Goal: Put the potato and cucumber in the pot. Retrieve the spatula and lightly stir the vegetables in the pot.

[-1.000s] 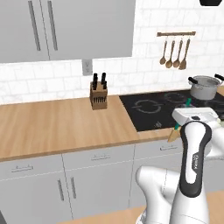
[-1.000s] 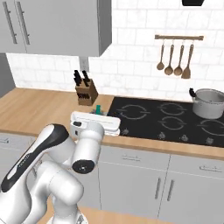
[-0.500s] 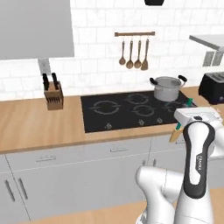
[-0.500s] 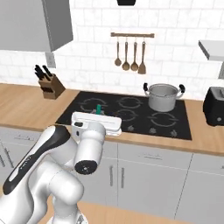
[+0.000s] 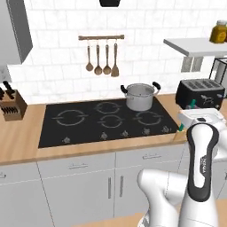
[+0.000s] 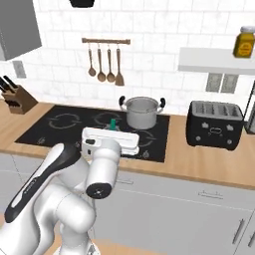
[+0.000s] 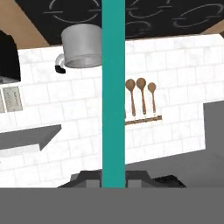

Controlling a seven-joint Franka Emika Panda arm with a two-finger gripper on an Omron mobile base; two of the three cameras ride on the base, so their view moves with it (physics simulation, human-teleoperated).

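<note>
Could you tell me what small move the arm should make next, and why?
Probably reach forward and carry the spatula toward the open top of the pot. The gripper is shut on the spatula near the front edge of the cooktop, while the pot stands on a rear burner, apart from it, so the spatula is not yet above the pot.

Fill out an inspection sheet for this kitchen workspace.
Surface: wooden counter with a black cooktop set into it.
Job's things: pot upright on a rear burner; spatula in the pincer.
Clutter: knife block, toaster, three wooden spoons on the wall rail.
Grippers: pincer shut on the spatula, in front of the cooktop.
Cables: nothing seen.
Surroundings: white tiled wall, shelf carrying a jar.
</note>
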